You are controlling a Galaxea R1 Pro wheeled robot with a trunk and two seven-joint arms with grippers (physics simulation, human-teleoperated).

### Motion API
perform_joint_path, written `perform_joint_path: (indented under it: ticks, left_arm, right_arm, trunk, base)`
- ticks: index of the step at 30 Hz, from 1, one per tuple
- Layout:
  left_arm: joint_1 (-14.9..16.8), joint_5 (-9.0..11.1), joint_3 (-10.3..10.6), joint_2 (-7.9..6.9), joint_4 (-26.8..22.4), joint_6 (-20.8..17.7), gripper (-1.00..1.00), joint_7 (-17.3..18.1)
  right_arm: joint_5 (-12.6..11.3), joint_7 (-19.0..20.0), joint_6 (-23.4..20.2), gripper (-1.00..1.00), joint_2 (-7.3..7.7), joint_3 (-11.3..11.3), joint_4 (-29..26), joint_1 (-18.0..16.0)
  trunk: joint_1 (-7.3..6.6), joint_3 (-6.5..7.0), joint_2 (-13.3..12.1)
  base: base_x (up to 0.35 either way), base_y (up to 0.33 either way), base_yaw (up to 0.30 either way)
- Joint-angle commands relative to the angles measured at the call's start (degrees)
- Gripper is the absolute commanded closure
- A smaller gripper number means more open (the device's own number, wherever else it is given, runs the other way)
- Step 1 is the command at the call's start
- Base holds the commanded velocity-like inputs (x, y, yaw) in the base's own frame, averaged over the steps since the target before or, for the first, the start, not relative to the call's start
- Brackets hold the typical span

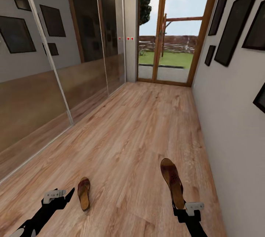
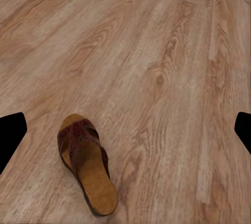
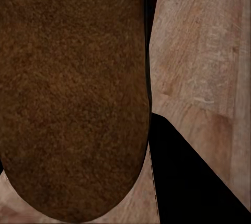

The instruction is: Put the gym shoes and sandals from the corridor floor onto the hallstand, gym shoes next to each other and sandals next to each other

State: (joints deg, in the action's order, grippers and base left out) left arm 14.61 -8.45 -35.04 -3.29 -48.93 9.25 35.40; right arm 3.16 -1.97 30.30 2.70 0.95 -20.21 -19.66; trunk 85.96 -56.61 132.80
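One brown sandal (image 1: 84, 193) lies flat on the wood-plank corridor floor (image 1: 140, 130), just right of my left gripper (image 1: 63, 197). In the left wrist view that sandal (image 2: 86, 169) rests on the planks between and below the spread black fingers (image 2: 11, 135), so the left gripper (image 2: 130, 123) is open and empty. My right gripper (image 1: 183, 209) is shut on the heel end of the second sandal (image 1: 172, 180), held off the floor with its toe pointing away. Its brown sole (image 3: 73, 93) sits close to the right wrist camera beside one black finger (image 3: 191, 182). The gym shoes and the hallstand are out of view.
A mirrored sliding wardrobe (image 1: 55, 63) runs along the left side. A white wall with dark picture frames (image 1: 235, 27) bounds the right. A wood-framed glass door (image 1: 173, 34) to a garden closes the far end. Bare floor stretches ahead between them.
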Motion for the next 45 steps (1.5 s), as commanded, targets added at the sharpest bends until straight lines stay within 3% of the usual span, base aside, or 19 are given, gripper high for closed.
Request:
perform_joint_path:
  ticks: [1,11,16,31,45]
  left_arm:
    - [0.1,-0.6,-0.2,0.04,0.0,0.3,-1.0,0.3]
    - [0.1,-0.6,-0.2,0.04,-0.2,0.3,-1.0,0.3]
    - [0.1,-0.5,-1.4,0.11,-0.3,0.4,-1.0,0.3]
    - [0.1,-0.6,-1.5,0.12,-0.4,0.3,-1.0,0.3]
    - [0.1,-0.6,-1.6,0.12,-0.3,0.3,-1.0,0.3]
  right_arm:
    - [0.1,-0.1,0.1,1.0,0.02,0.1,0.0,0.0]
    - [0.1,-0.1,0.1,1.0,0.02,0.1,0.0,0.0]
    - [0.1,-0.2,0.1,1.0,0.02,0.1,0.0,0.0]
    - [0.3,-0.1,0.1,1.0,0.11,0.1,0.0,0.0]
    - [0.2,-0.2,0.1,1.0,0.11,0.1,0.0,0.0]
  trunk:
    - [0.01,-0.05,0.0]
    - [0.01,-0.05,0.0]
    - [0.01,-0.05,0.0]
    - [0.01,-0.05,0.0]
    - [0.01,-0.05,0.0]
  base:
    - [0.216,-0.224,0.184]
    - [0.149,-0.12,0.254]
    - [0.006,-0.004,0.199]
    - [0.013,0.0,0.012]
    - [0.196,0.0,0.004]
